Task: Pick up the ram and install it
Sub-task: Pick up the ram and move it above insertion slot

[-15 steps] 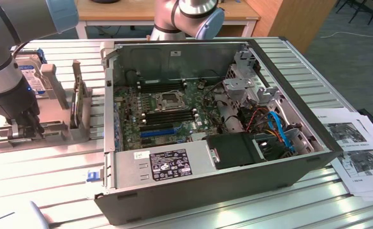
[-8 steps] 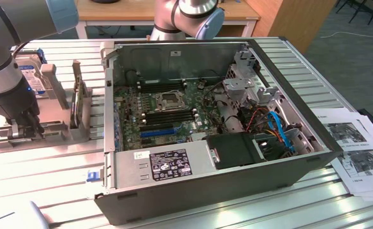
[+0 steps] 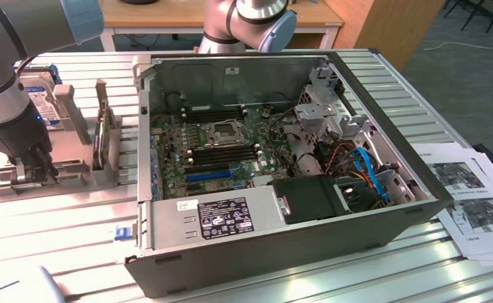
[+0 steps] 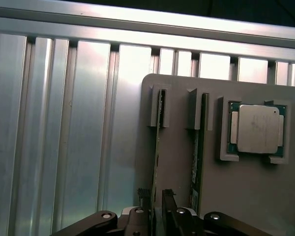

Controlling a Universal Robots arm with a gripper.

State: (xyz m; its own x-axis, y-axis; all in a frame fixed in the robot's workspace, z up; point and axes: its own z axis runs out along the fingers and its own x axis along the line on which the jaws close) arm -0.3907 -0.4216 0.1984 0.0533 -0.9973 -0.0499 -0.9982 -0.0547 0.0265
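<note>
One ram (image 4: pixel 158 132) stands on edge in grey holder (image 4: pixel 250 196), nine o'clock of computer case (image 3: pixel 314 240) in exterior view. We see fingers (image 4: pixel 168 204) part open, astride ram, nothing gripped. We judge ram light, stiff, fragile: pinch flat faces, avoid contacts.

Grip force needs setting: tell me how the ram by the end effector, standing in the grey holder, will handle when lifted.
Probably stiff yet fragile: the ram is a thin board standing on edge. Likely light, being so slim. It could bind or tilt if pulled askew, since the grey holder's slot hugs its end.
</note>
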